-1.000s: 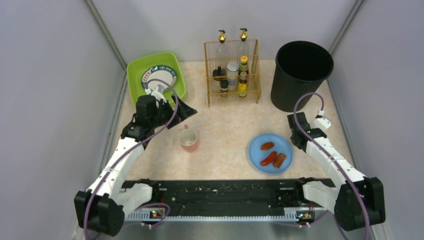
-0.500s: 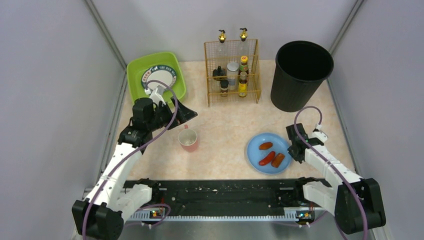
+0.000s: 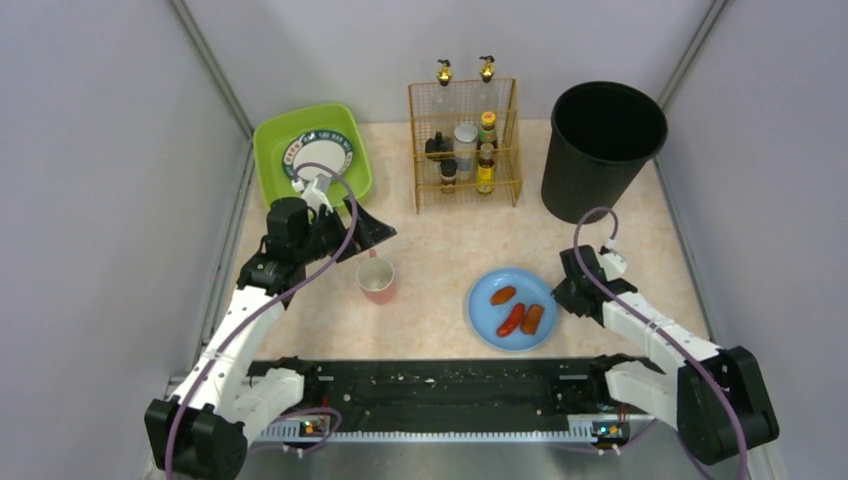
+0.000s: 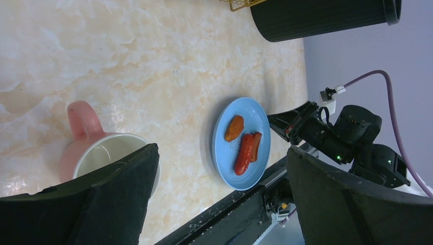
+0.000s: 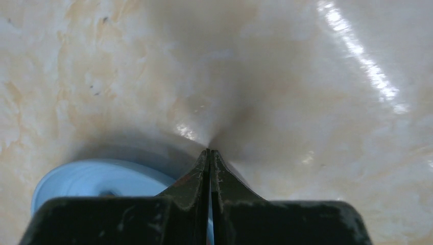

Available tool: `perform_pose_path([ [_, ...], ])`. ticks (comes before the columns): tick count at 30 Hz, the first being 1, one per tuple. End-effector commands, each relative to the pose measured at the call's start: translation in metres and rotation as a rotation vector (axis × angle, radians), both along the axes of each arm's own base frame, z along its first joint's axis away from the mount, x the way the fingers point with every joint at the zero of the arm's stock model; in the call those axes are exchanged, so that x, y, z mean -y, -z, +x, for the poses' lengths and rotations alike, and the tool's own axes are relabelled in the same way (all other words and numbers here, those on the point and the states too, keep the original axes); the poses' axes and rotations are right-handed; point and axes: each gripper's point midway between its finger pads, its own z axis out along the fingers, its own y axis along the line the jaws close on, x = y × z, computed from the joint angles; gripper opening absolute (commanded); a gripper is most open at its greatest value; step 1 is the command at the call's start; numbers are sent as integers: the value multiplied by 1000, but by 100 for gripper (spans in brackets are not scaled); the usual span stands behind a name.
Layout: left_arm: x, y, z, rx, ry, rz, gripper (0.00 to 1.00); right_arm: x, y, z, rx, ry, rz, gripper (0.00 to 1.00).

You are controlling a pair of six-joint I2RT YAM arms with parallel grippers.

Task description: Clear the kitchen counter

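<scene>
As the clenched right pincer [image 3: 557, 291] pushes, the plate [image 3: 513, 310] sits farther left.
Left pincer [image 3: 368, 235] gapes; the surface's [image 3: 450, 240] long axis is unclear.

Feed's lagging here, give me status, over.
Left gripper open near mug. Right gripper shut at plate rim. Counter uncleared: mug, plate with sausages. Nothing blocking.

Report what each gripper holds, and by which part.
Nothing held. Left gripper open near the pink mug; right gripper shut empty, tips at the rim of the blue plate.
</scene>
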Motion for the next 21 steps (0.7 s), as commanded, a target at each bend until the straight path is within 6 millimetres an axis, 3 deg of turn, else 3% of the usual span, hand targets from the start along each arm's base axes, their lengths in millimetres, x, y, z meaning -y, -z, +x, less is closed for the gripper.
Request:
perform_pose_path([
  [1, 3, -17, -4, 50, 34, -4, 99, -38, -9, 13, 20, -107, 76, 0],
  [6, 3, -15, -10, 39, 52, 3, 99, -65, -15, 19, 43, -174, 94, 0],
  [10, 10, -13, -19, 17, 108, -18, 99, -74, -24, 28, 68, -206, 70, 0],
  [15, 23, -12, -32, -14, 216, -49, 99, -58, -48, 43, 128, -197, -44, 1],
  [21, 50, -3, -54, -56, 337, -2, 99, -37, -81, 53, 212, -211, -177, 17],
])
